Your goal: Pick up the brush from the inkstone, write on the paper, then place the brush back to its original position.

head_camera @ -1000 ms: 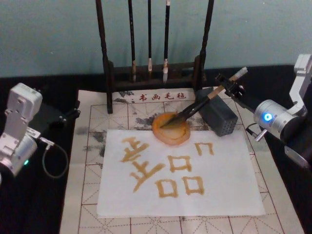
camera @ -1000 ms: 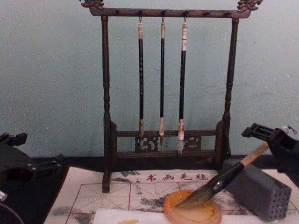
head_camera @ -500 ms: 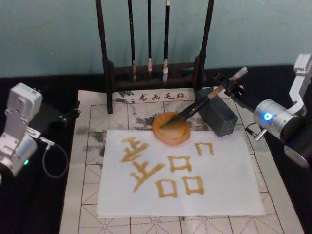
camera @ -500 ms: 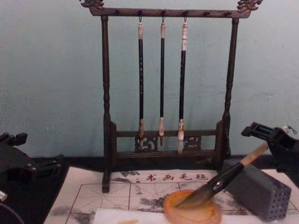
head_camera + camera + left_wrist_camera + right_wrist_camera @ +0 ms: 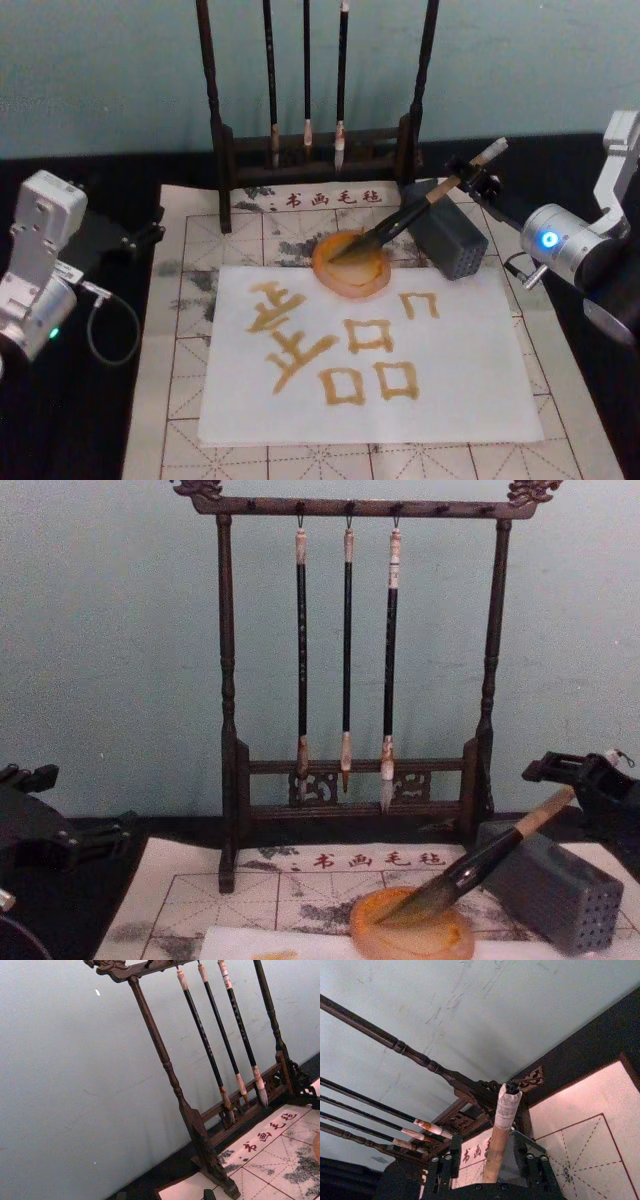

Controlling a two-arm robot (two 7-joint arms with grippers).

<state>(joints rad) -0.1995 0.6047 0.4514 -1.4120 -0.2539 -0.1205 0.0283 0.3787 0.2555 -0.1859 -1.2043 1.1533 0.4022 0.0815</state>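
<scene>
My right gripper (image 5: 470, 182) straddles the upper handle of the brush (image 5: 400, 218), jaws slightly apart, seemingly not clamping it. If I back away crookedly, a finger could catch the handle and flick the wet tip onto the written paper (image 5: 460, 380). The brush slants, tan above and black below, with its bristles in the amber inkstone (image 5: 355, 282) and its handle over the grey block (image 5: 452, 242). My left gripper (image 5: 125, 238) is parked far left.

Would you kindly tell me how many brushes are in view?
4: three slim brushes hang on the rack; the large brush leans with its tip in the inkstone.
</scene>
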